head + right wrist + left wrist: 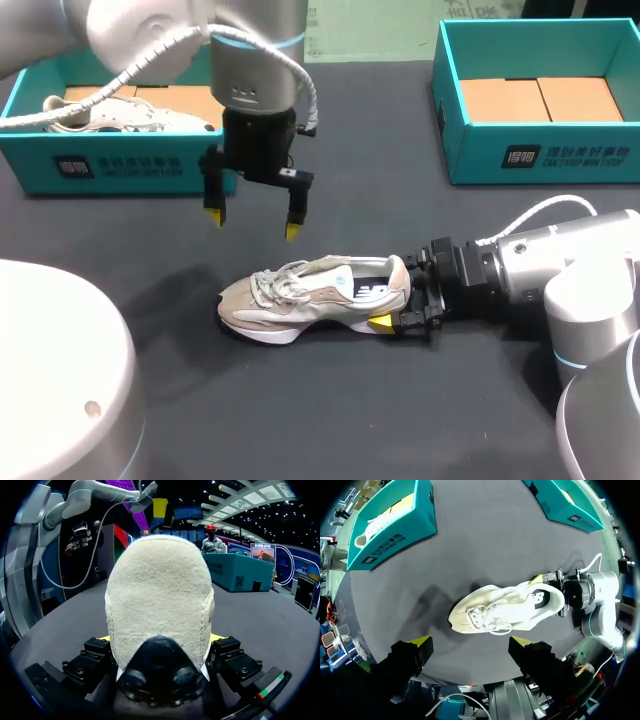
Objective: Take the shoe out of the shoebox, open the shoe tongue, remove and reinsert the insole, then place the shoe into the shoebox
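The desk (400,420) is covered in a dark grey, matte sheet. It carries a soft shadow at about 9 o'clock from the shoe.

My left arm (250,60) comes in from 11 o'clock and my right arm (570,270) lies low from 3 o'clock.

Two teal shoeboxes stand along the far edge. The left shoebox (110,165) at 10 o'clock holds a second pale shoe (110,112). The right shoebox (560,155) at 2 o'clock shows its brown cardboard floor.

The shoe (310,295), a beige and white trainer, stands upright on its sole on the bare desk near the middle, well apart from both boxes. Its toe points to 9 o'clock and its heel to 3 o'clock.

The right pincer (400,292) grips the shoe at the heel. In the right wrist view the fleecy heel (159,615) fills the space between the fingers, with a yellow tip pressed against each side.

The left pincer (252,224) hangs above the shoe, toward 11 o'clock from the laces, with its fingers spread and holding nothing. In the left wrist view the shoe (505,607) lies ahead of that pincer (471,641), not touching it.
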### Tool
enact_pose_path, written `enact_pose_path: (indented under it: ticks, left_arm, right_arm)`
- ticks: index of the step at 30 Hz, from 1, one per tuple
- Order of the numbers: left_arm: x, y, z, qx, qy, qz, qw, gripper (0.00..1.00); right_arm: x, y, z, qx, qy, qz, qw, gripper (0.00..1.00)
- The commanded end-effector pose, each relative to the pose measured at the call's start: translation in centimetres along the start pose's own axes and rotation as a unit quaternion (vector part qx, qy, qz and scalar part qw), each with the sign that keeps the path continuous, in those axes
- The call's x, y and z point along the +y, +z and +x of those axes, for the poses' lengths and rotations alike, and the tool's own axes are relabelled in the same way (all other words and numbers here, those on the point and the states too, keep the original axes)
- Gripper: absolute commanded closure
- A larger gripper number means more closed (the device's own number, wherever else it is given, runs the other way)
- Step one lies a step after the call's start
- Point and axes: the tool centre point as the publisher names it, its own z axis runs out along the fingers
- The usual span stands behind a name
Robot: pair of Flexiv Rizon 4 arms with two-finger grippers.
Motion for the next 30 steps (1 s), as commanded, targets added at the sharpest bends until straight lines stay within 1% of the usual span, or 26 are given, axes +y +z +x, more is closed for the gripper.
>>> enact_pose_path:
  ticks: [1,5,8,14,16,17,19,20,30]
  left_arm:
    - [-0.6,0.9,2.9,-0.019,-0.002,-0.017,1.0,0.0]
    - [-0.8,1.9,4.6,-0.023,-0.017,-0.031,0.999,0.0]
    - [-0.5,2.6,5.9,-0.036,-0.025,-0.028,0.999,0.0]
    - [-0.7,3.5,7.6,-0.037,-0.046,-0.039,0.998,0.0]
    - [-0.7,3.7,8.2,-0.042,-0.057,-0.031,0.997,0.0]
    - [-0.7,3.7,8.5,-0.042,-0.064,-0.034,0.996,0.0]
    - [-0.8,3.6,9.0,-0.059,-0.086,-0.026,0.994,0.0]
    - [-0.7,3.5,9.0,-0.065,-0.077,-0.031,0.994,0.0]
    - [-0.7,3.5,9.0,-0.065,-0.077,-0.031,0.994,0.0]
  right_arm:
    - [0.0,0.3,0.1,-0.001,0.0,0.002,1.0,1.0]
    - [0.0,0.3,0.1,-0.001,0.0,0.002,1.0,1.0]
    - [0.0,0.3,0.1,-0.001,0.0,0.002,1.0,1.0]
    - [0.0,0.3,0.1,-0.001,0.0,0.002,1.0,1.0]
    - [0.0,0.3,0.1,-0.001,0.0,0.002,1.0,1.0]
    - [0.0,0.3,0.1,-0.001,0.0,0.002,1.0,1.0]
    - [0.0,0.3,0.1,-0.001,0.0,0.002,1.0,1.0]
    - [0.0,0.3,0.1,-0.001,0.0,0.002,1.0,1.0]
    - [0.0,0.3,0.1,-0.001,0.0,0.002,1.0,1.0]
